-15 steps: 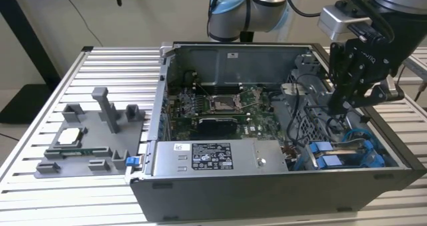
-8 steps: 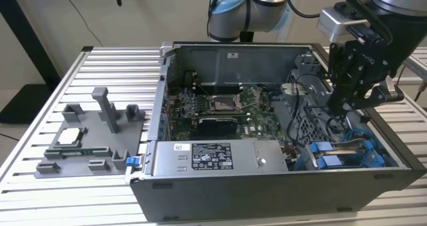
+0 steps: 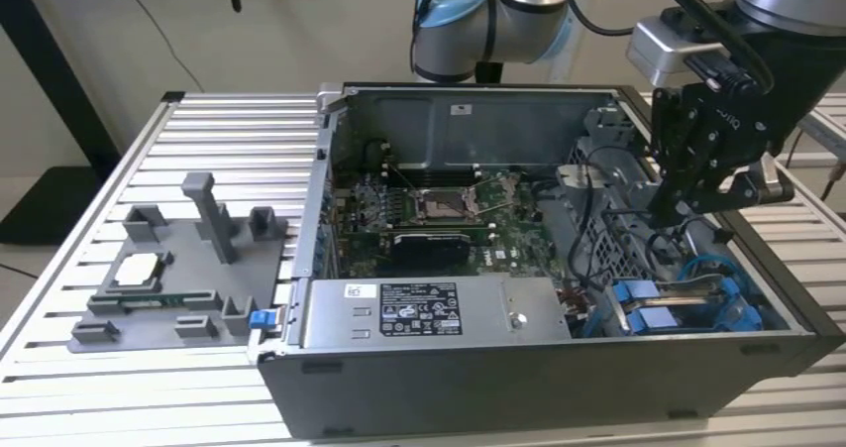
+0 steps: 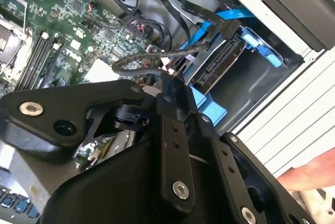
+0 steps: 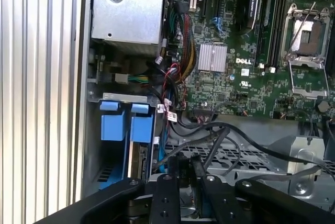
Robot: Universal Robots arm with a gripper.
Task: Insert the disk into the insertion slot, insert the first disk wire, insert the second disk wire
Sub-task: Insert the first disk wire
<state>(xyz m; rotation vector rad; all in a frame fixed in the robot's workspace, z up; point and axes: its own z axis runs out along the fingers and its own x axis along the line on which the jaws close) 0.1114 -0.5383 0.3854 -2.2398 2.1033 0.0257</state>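
Observation:
The disk sits down in the insertion slot at the case's corner, its blue frame around it; a matching blue frame stands beside it. In the second wrist view the disk's dark end faces a blue cable. My gripper hangs inside the case just behind the blue frames. Its fingers are closed together at the tip on a thin black wire with a white tag. Black wires run up to the gripper.
The grey power-supply box lies along the case's front wall. The motherboard fills the case floor. A grey parts fixture stands on the slatted table at the exterior view's left. A person's hand is outside the case.

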